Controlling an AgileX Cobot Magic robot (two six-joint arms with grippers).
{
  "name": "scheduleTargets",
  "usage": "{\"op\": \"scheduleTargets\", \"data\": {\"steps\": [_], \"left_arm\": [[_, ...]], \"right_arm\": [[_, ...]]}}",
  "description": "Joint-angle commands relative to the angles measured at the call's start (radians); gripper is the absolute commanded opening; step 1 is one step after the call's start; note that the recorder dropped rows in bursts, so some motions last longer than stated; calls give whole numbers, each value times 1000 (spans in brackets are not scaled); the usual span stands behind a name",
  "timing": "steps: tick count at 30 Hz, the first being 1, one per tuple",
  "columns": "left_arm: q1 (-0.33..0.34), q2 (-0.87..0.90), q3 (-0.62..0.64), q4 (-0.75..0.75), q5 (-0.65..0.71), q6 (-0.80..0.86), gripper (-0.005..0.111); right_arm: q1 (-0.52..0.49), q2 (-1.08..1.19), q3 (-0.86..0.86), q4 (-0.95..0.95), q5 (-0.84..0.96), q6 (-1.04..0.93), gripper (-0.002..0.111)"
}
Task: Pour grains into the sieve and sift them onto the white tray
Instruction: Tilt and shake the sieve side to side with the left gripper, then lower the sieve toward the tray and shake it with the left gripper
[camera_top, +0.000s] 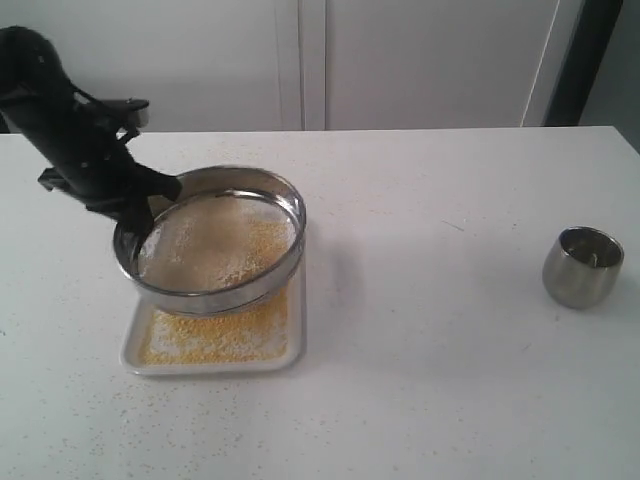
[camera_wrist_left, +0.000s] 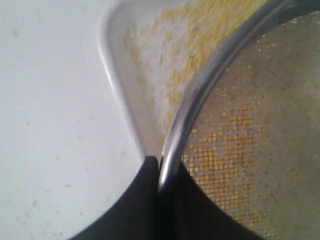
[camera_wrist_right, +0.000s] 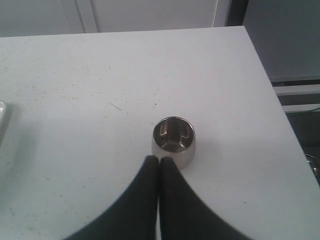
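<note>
— What did the left gripper (camera_wrist_left: 159, 169) have?
— It pinched the rim of the sieve (camera_top: 225, 296), one finger inside and one outside, and held it tilted over the white tray (camera_top: 212, 369).
— And the grains (camera_top: 215, 335)?
— Paler ones lay inside the sieve. Yellow ones covered the tray beneath, with specks on the counter (camera_top: 430, 380).
— The right gripper (camera_wrist_right: 159, 161)?
— Pressed together, holding nothing, raised well above the table and facing the steel cup (camera_wrist_right: 173, 140), well apart from the tray.
</note>
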Motion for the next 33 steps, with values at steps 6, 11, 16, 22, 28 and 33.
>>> {"op": "scheduleTargets", "data": {"steps": [6, 11, 16, 22, 28, 33], "left_arm": [[-53, 5, -33, 144, 143, -211, 0], [-115, -22, 59, 195, -125, -85, 0], [-15, 18, 26, 116, -22, -355, 0], [-11, 16, 24, 40, -66, -163, 0], [14, 35, -26, -187, 157, 12, 0], [4, 32, -26, 150, 18, -329, 0]], "right_arm": [[-6, -5, -2, -3, -5, 4, 0], [-6, -5, -2, -3, -5, 4, 0], [-6, -5, -2, -3, -5, 4, 0], [-6, -5, -2, -3, -5, 4, 0], [-6, -5, -2, -3, -7, 4, 0], [-6, -5, -2, -3, -7, 4, 0]]}}
